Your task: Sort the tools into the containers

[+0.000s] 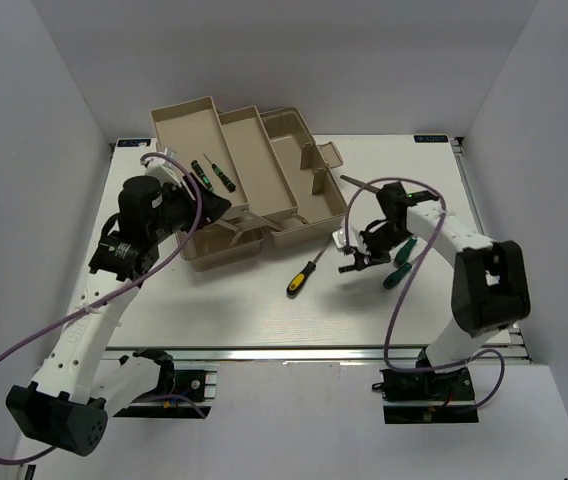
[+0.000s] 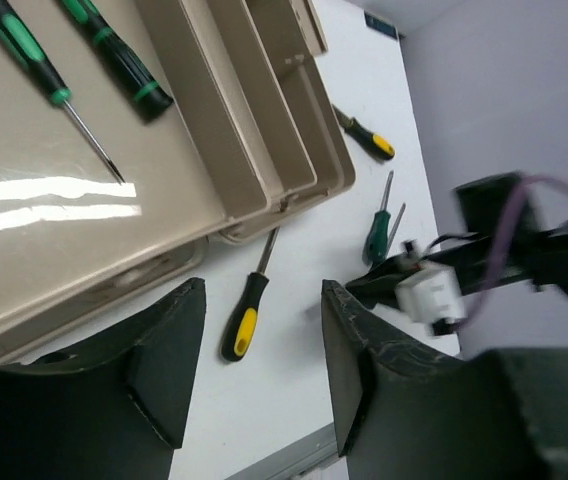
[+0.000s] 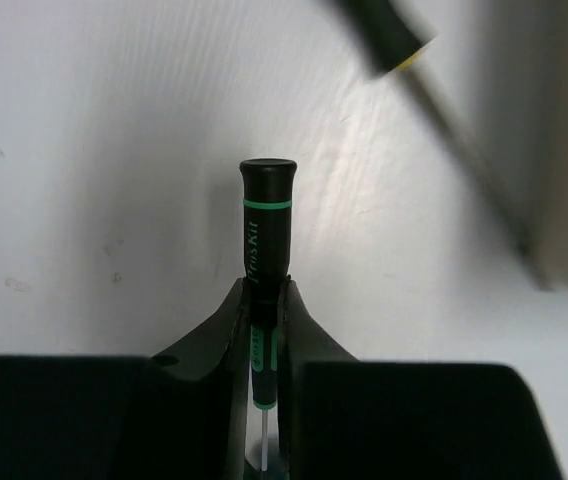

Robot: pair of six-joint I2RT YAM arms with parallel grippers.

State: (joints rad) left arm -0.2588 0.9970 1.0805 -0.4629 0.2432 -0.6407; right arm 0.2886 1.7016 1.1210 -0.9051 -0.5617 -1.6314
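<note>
The beige toolbox (image 1: 264, 170) stands open at the back, its tiers fanned out. Two dark drivers with green marks (image 1: 213, 174) lie in its left tray (image 2: 24, 230). My left gripper (image 1: 211, 209) hovers at that tray's near edge, open, with nothing between its fingers (image 2: 169, 350). Below it a yellow-and-black screwdriver (image 2: 243, 318) lies on the table. My right gripper (image 1: 358, 259) is low over the table, right of the box, shut on a short dark driver with a green ring (image 3: 267, 215). Green-handled screwdrivers (image 1: 400, 262) lie beside it.
Another tool with a yellow-tipped handle (image 2: 368, 137) lies by the toolbox's right end. White walls close in the table (image 1: 264, 320) on three sides. The right arm's purple cable (image 1: 396, 300) loops over the table's right half.
</note>
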